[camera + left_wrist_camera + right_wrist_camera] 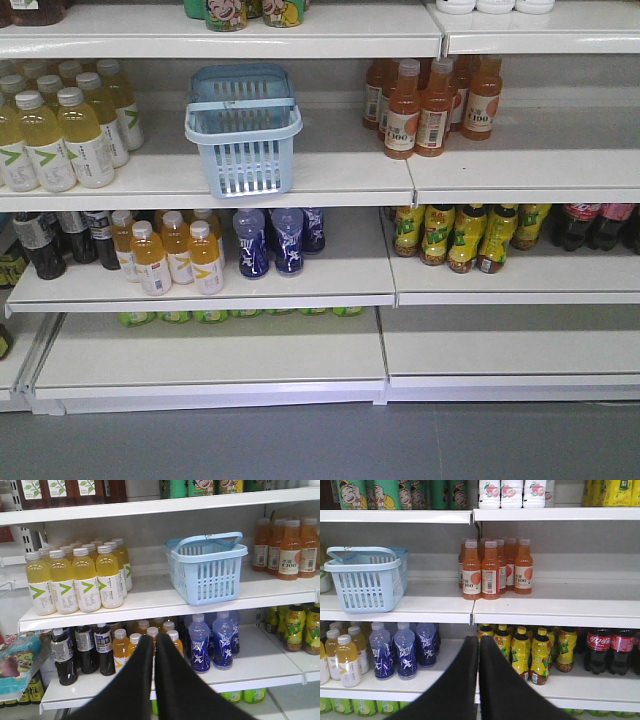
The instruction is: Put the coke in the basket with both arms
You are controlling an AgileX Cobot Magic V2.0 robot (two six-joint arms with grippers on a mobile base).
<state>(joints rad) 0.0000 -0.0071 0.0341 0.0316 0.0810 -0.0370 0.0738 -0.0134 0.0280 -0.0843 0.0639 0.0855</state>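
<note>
The light blue basket (245, 160) stands empty on the second shelf from the top, its handles folded over the rim. It sits up and to the right in the left wrist view (207, 580) and at the far left in the right wrist view (362, 587). My left gripper (154, 638) is shut and empty, held back from the shelves in front of the orange-drink bottles one shelf lower. My right gripper (479, 639) is also shut and empty, in front of that lower shelf near its divider. The coke is in view. Neither arm shows in the front view.
Yellow drink bottles (60, 130) stand left of the basket, orange juice bottles (425, 105) to its right. Below are dark tea bottles (82, 650), blue bottles (272, 240), yellow-labelled bottles (532, 652) and dark cola bottles with red labels (610, 650). The grey floor (320, 445) lies in front.
</note>
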